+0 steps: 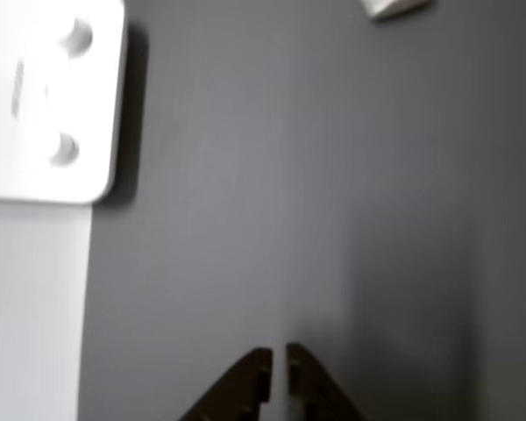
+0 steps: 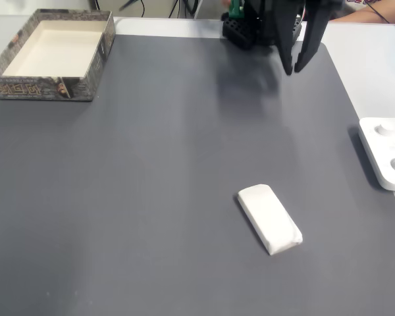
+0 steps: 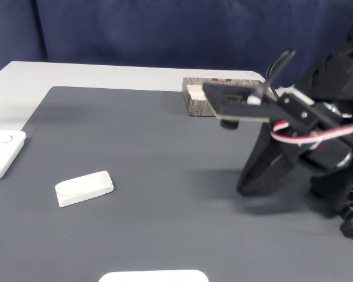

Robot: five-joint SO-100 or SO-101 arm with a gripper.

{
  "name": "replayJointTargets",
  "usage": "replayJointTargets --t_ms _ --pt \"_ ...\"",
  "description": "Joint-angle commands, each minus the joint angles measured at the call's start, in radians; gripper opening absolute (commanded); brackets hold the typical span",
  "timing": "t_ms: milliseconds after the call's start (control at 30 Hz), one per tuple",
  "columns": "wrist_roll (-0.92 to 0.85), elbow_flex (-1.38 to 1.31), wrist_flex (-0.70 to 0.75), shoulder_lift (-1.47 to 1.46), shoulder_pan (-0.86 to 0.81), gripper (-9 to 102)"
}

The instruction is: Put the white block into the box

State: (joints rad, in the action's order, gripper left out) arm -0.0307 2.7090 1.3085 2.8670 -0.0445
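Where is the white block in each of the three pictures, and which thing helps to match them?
Other view: white block at the top edge, right of centre, cut off.
A fixed view: lower right of centre on the dark mat.
A fixed view: lower left.
Shared landmark: white device.

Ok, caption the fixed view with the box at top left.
White block lies on the grey mat; empty box far corner; gripper hangs near the arm's base.

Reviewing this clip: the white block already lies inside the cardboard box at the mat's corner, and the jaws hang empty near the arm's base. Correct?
Not quite. In a fixed view the white block lies on the grey mat, far from the box, whose inside is bare. The gripper does hang empty near the arm's base.
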Motion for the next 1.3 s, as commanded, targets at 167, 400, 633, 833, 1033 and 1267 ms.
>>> replayJointTargets --t_ms 167,400,633,833,1033,1267 --pt "0.002 -0.407 -0.017 -0.431 -0.051 -2" --pt "0.017 -0.669 -0.017 -0.764 -0.051 -2" --pt "0.018 -0.919 -0.015 -1.052 -0.051 -2" --pt "0.018 -1.086 -0.018 -1.244 -0.054 -2" --pt "0.049 -1.213 -0.012 -1.393 -0.094 -2" --pt "0.071 -1.384 0.002 -1.557 -0.117 -2"
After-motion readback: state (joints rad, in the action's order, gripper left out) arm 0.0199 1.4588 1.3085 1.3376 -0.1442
